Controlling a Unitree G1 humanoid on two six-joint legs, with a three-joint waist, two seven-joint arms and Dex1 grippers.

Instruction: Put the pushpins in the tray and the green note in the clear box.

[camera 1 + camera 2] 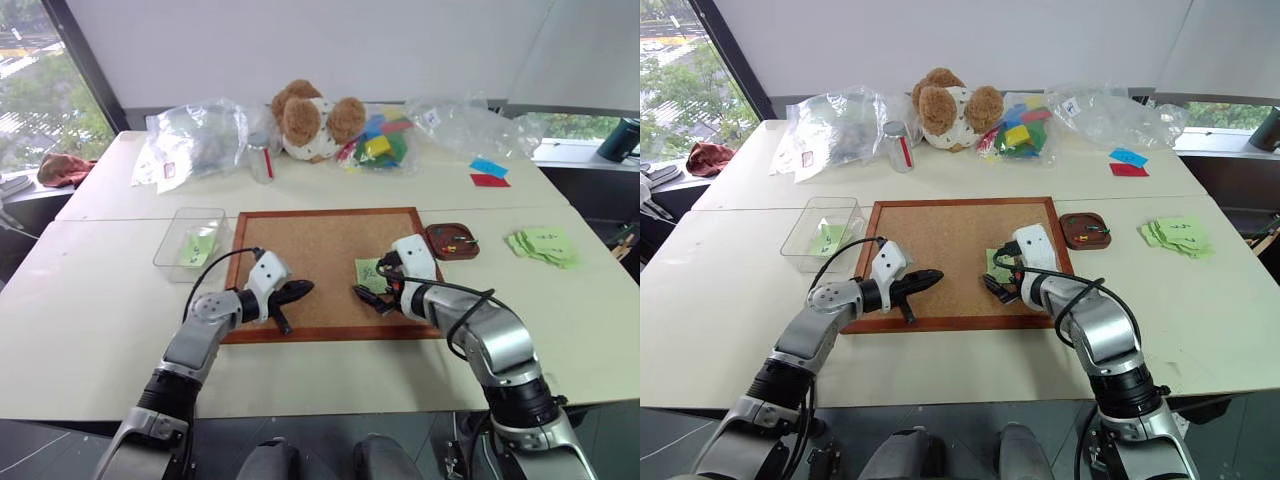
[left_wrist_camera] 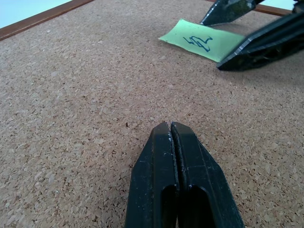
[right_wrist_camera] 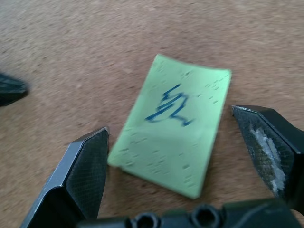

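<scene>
Right gripper (image 3: 178,152) wide open, one finger on each side of the green note (image 3: 173,142), not squeezing it. Green note lying flat on the corkboard (image 1: 320,250), near its right edge, scribble facing up. Left gripper (image 2: 172,130) shut tight, holding nothing, low over the corkboard near its front edge. Tray (image 1: 452,241) on the table just past the corkboard's right edge, with tiny pushpins (image 1: 458,240) inside. Clear box (image 1: 190,243) beside the corkboard's left edge, a green slip inside.
</scene>
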